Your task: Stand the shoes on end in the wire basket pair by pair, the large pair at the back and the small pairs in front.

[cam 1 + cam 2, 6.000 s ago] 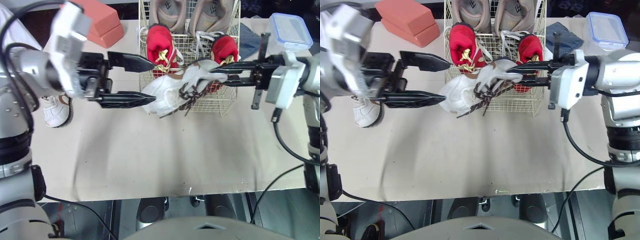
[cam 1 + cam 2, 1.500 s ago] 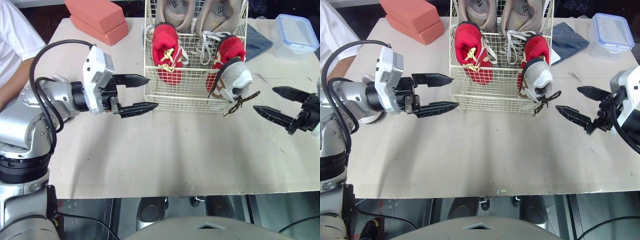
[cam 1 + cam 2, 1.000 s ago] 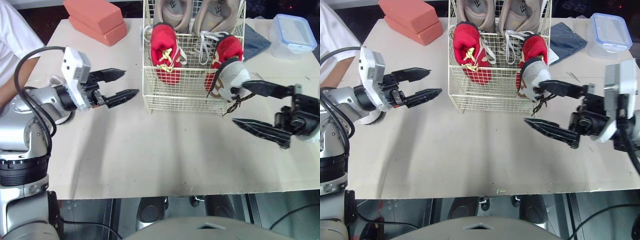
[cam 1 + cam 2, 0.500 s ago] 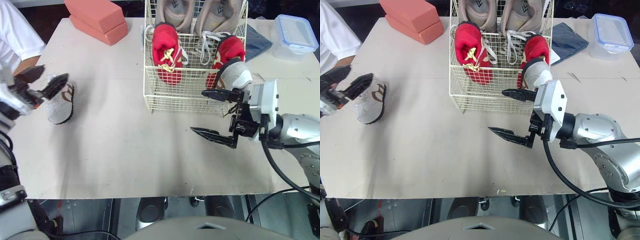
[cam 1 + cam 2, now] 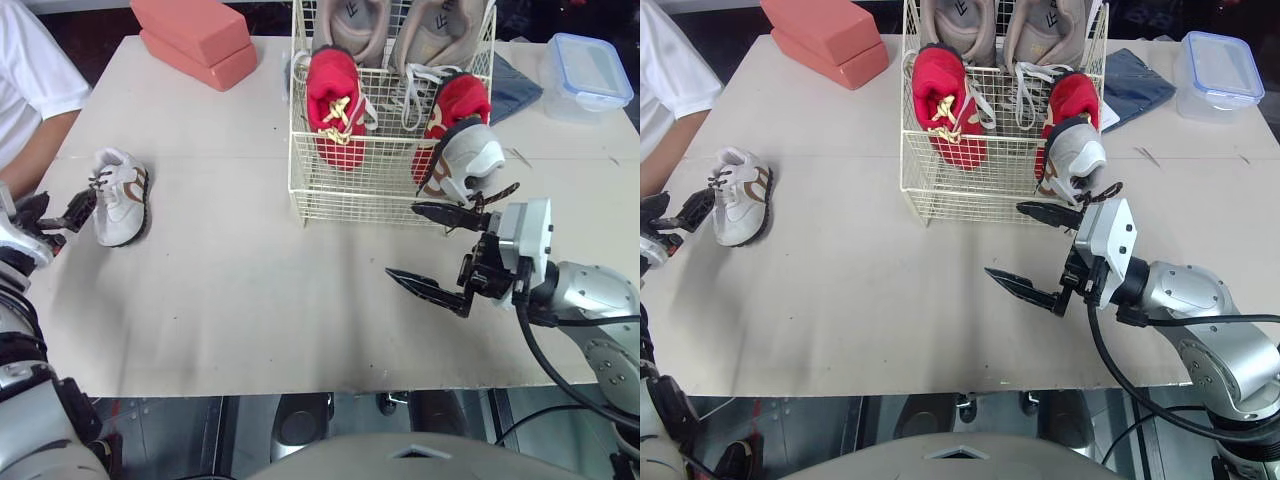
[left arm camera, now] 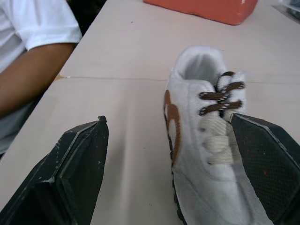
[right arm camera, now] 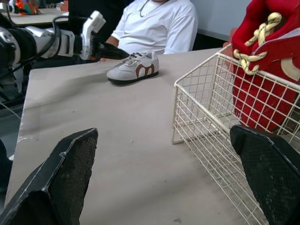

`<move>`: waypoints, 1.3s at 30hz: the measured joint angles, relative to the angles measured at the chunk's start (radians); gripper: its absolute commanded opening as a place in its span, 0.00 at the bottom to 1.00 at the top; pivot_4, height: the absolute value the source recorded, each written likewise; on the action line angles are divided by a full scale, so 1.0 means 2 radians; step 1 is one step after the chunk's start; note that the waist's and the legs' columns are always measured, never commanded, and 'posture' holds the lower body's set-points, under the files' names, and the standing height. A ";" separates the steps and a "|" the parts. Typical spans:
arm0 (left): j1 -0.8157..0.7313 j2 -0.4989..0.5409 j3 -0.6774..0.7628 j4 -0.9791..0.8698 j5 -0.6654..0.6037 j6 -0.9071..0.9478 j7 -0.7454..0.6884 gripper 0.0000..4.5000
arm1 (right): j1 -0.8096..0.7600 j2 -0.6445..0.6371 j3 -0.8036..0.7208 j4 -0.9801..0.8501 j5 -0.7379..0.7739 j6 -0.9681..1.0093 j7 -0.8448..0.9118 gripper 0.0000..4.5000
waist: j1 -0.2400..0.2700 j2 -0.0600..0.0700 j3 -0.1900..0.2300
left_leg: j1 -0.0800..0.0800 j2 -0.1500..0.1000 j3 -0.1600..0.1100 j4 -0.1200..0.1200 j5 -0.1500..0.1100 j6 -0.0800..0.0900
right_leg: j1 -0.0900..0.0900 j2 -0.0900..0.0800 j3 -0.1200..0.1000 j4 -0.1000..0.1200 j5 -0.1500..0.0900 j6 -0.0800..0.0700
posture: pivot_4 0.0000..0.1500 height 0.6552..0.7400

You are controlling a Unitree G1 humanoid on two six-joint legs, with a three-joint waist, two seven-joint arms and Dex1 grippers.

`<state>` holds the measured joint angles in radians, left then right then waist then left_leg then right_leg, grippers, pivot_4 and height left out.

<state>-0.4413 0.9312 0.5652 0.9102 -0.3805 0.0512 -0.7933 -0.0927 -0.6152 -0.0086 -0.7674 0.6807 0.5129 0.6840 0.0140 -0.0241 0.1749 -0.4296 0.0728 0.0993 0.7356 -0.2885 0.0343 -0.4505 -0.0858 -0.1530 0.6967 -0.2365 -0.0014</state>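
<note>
The left gripper (image 6: pixel 167 122) has swung away from the basket (image 5: pixel 340 205) to the table's (image 5: pixel 250 300) left edge. Its fingers are spread wide, gripping nothing yet, and lined up on the loose white shoe (image 5: pixel 120 195). Its mate (image 5: pixel 465 160) already stands in the basket's front right corner, released by the right gripper (image 5: pixel 402 240), now spread and empty just in front. The loose shoe sits on its sole, long axis front to back, toe toward the near edge. It is probably the final pickup.
</note>
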 measured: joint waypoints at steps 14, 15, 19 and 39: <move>-0.129 0.045 -0.069 0.173 0.048 0.038 -0.097 1.00 | 0.006 0.005 0.001 0.000 -0.005 -0.012 0.002 0.99 | 0.001 -0.001 0.000 | 0.000 0.000 0.000 0.000 0.000 0.000 | 0.000 0.000 -0.001 0.000 0.000 0.001 | 1.00 0.36; -0.132 0.045 -0.071 0.177 0.049 0.043 -0.102 0.88 | 0.008 0.005 0.001 0.000 -0.005 -0.012 0.002 1.00 | 0.001 -0.001 0.000 | 0.000 0.000 0.000 0.000 0.000 0.000 | 0.000 0.000 -0.001 0.000 0.000 0.001 | 1.00 0.36; -0.139 0.045 -0.072 0.183 0.054 0.050 -0.108 0.53 | 0.010 0.006 0.001 0.000 -0.005 -0.014 0.002 1.00 | -0.001 -0.001 0.000 | 0.000 0.000 0.000 0.000 0.000 0.000 | 0.000 0.000 -0.001 0.000 0.000 0.001 | 1.00 0.36; 0.047 -0.129 0.052 -0.276 -0.166 0.008 -0.102 0.00 | -0.031 0.031 -0.010 0.014 0.048 -0.005 -0.024 1.00 | -0.003 -0.002 -0.001 | 0.000 0.000 -0.001 0.001 0.000 0.000 | 0.001 -0.001 0.001 0.000 0.001 -0.001 | 1.00 0.36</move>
<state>-0.3475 0.6730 0.6693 0.3581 -0.7133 0.0665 -0.9970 -0.1551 -0.5538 -0.0294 -0.7391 0.7774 0.5025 0.6355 0.0084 -0.0280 0.1738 -0.4303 0.0730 0.0979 0.7384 -0.2885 0.0344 -0.4492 -0.0880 -0.1516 0.6976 -0.2351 -0.0034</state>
